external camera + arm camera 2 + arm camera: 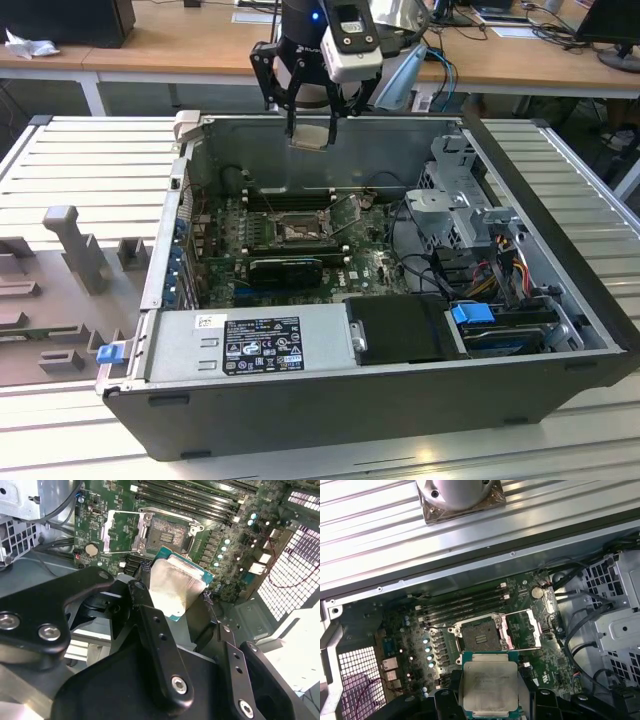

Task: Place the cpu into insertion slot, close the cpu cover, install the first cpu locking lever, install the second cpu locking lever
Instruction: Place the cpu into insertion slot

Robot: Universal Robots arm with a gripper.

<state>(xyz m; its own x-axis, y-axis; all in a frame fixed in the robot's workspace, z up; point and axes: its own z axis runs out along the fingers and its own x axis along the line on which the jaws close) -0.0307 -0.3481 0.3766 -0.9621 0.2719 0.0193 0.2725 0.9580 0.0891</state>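
Clamping the cpu [308,137] by two opposite edges: gripper [310,126] is closed on it, fingers [150,625] on either side. Chip sits right at the fingertips, roughly level, silver lid facing the wrist cameras. It's square, so no real long axis. It hangs high just inside the far wall of the computer case [300,400], well above the motherboard [370,270]. Insertion slot [480,636] lies below it, bare. The cpu cover [522,628] is swung open, lying just beside the socket.
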